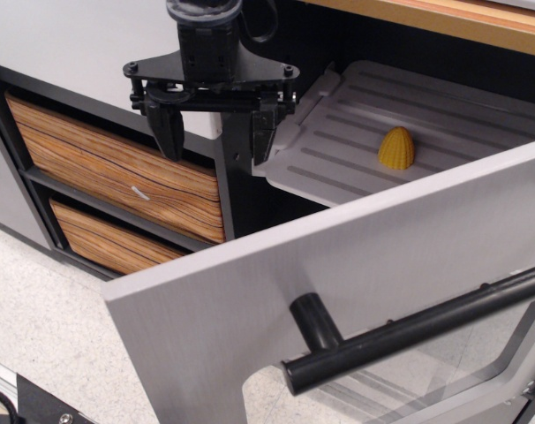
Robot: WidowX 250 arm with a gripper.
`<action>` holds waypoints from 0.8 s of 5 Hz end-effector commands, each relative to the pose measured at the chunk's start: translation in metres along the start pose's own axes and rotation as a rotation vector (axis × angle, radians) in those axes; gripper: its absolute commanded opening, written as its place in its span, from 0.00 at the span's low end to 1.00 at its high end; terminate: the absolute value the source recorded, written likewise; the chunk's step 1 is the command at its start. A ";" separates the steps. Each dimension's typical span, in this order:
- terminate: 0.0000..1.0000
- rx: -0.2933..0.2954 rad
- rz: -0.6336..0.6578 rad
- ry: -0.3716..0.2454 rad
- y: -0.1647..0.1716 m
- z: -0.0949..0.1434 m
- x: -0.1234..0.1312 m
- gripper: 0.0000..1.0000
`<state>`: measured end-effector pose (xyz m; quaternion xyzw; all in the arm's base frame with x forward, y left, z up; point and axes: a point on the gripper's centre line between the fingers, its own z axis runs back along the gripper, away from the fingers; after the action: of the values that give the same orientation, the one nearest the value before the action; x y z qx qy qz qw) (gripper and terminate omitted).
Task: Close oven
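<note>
The oven door (276,283) is grey brushed metal and hangs open toward the camera, filling the lower right. Its thick black bar handle (409,331) runs across the front, above the clear window (444,371). Behind it the grey ribbed tray (338,150) sticks out of the oven, with a small yellow ridged object (396,148) lying on it. My black gripper (216,124) hangs open and empty above the door's upper left edge, beside the tray's left corner. Its fingers (171,132) point down and touch nothing.
Two wood-grain drawer fronts (117,172) sit stacked at the left, the lower one (109,243) beneath. A grey counter top (73,44) lies above them. A speckled floor (47,300) spreads at the lower left. A wooden edge (462,18) runs along the top right.
</note>
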<state>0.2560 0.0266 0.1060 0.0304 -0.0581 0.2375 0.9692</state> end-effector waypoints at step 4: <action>0.00 -0.063 0.171 0.171 -0.036 0.090 -0.039 1.00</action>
<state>0.2231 -0.0343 0.1760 -0.0154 0.0433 0.3198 0.9464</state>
